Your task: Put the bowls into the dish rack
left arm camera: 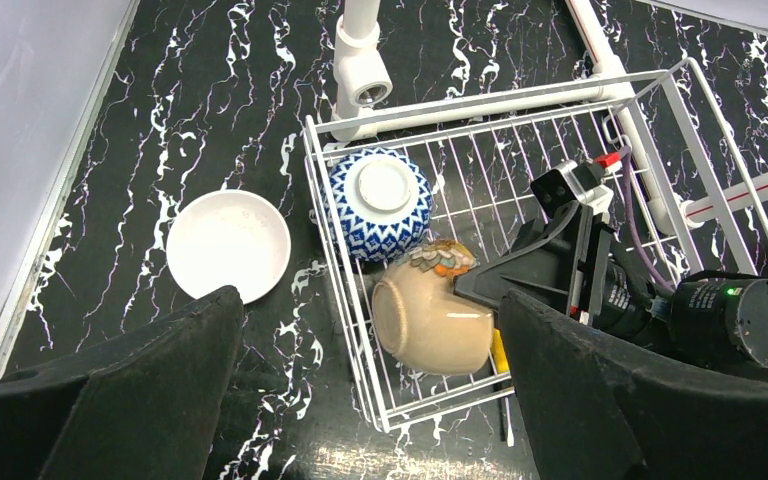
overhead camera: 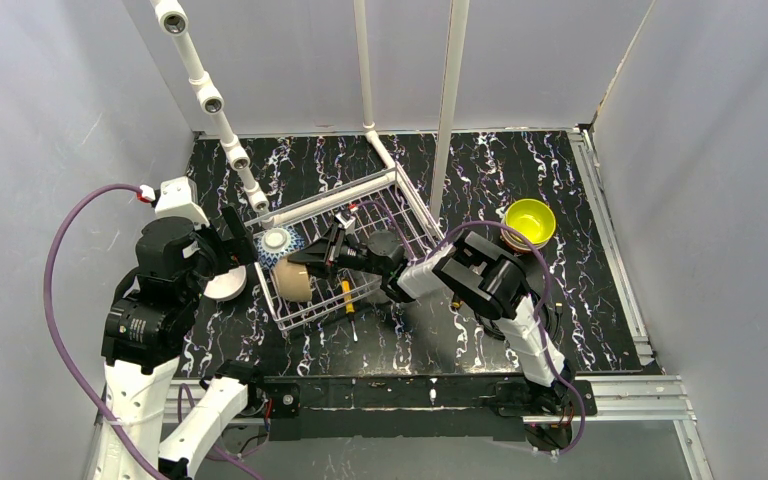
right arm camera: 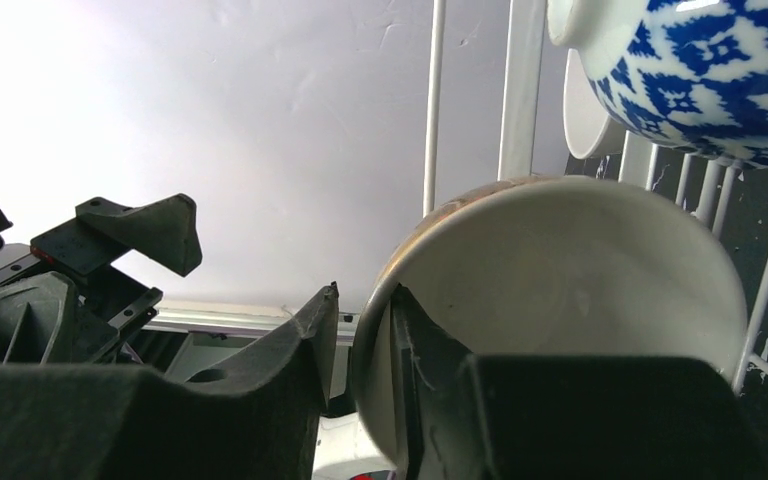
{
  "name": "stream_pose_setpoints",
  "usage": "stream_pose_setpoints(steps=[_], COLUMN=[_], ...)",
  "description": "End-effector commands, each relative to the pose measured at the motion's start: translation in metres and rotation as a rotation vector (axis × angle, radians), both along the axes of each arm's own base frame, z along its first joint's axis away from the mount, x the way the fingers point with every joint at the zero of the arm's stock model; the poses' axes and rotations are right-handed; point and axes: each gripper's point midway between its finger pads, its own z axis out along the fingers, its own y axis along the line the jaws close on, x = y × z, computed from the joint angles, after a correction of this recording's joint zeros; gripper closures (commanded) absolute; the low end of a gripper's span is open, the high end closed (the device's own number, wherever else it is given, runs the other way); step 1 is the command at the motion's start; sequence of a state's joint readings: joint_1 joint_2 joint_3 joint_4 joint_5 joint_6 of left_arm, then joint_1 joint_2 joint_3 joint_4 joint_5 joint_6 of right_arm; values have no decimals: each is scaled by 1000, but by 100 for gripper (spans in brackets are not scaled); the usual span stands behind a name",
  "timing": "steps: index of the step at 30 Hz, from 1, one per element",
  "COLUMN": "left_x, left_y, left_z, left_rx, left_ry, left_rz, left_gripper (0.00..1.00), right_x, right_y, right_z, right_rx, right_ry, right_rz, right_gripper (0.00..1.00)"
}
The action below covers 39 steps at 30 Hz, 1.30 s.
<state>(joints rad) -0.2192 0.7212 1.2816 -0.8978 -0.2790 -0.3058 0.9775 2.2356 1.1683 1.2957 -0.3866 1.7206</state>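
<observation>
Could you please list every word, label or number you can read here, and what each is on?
No text can be read in any view.
The blue-white patterned bowl carries only a geometric pattern, no letters.
The tan bowl, white bowl, yellow-green bowl and dish rack bear no lettering.
The right arm shows a green light but no legible print.

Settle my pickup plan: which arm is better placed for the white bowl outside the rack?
Left: the open left pincer hangs by the white bowl; the right pincer straddles the rim of the tan bowl inside the dish rack.
</observation>
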Motion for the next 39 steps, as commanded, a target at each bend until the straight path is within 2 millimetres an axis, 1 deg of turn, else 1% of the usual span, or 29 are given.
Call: stream_pose_setpoints(steps=[1, 4, 8, 9, 11, 13, 15, 18, 19, 22, 25, 26, 27, 29, 32, 33, 35, 36, 39], left_x=[0, 0, 0, -1, 0, -1, -1, -2, -2, -5, -8, -9, -10, -12, -17, -20, -28, -31, -39], left_y=[0, 0, 1, 1, 2, 2, 2, 2, 3, 6, 12, 13, 14, 16, 22, 29, 46, 51, 56], left_z=[-4, -4, -1, -1, -1, 0, 0, 1, 1, 4, 8, 10, 11, 15, 19, 22, 28, 32, 46], left_rx=[14, 16, 20, 21, 21, 22, 23, 25, 24, 30, 35, 33, 33, 31, 33, 33, 47, 48, 29], left_ry=[19, 19, 15, 15, 15, 14, 14, 12, 11, 2, -15, -23, -29, -44, -63, -66, -63, -69, -118], left_rz=[-8, -8, -5, -4, -4, -4, -4, -3, -1, 11, 41, 50, 55, 62, 92, 138, 249, 277, 308], left_gripper=[2, 2, 2, 2, 2, 2, 2, 2, 2, 2, 2, 2, 2, 2, 2, 2, 2, 2, 2], right_x=[8, 12, 18, 18, 20, 19, 19, 17, 16, 16, 16, 16, 16, 11, 0, -5, -13, -20, -35], right_y=[-8, -9, -9, -9, -7, -6, -4, -1, -1, -2, -3, -4, -3, -5, -9, -13, -15, -14, -11], right_z=[-9, -12, -14, -13, -11, -7, 0, 11, 14, 24, 27, 29, 36, 36, 28, 19, 12, 8, -4], right_rx=[-10, -24, -50, -54, -61, -65, -71, -101, -116, -173, -285, -325, -358, -474, -634, -687, -731, -747, -796], right_ry=[-11, -2, 2, -1, -15, -43, -88, -169, -201, -352, -528, -602, -682, -861, -1111, -1171, -1300, -1353, -1499], right_rz=[-37, -41, -44, -43, -40, -33, -27, -15, -12, -18, -17, -12, -10, 17, 90, 138, 207, 250, 370], right_gripper=[66, 68, 85, 88, 89, 88, 82, 69, 67, 63, 62, 61, 61, 60, 58, 57, 55, 54, 53])
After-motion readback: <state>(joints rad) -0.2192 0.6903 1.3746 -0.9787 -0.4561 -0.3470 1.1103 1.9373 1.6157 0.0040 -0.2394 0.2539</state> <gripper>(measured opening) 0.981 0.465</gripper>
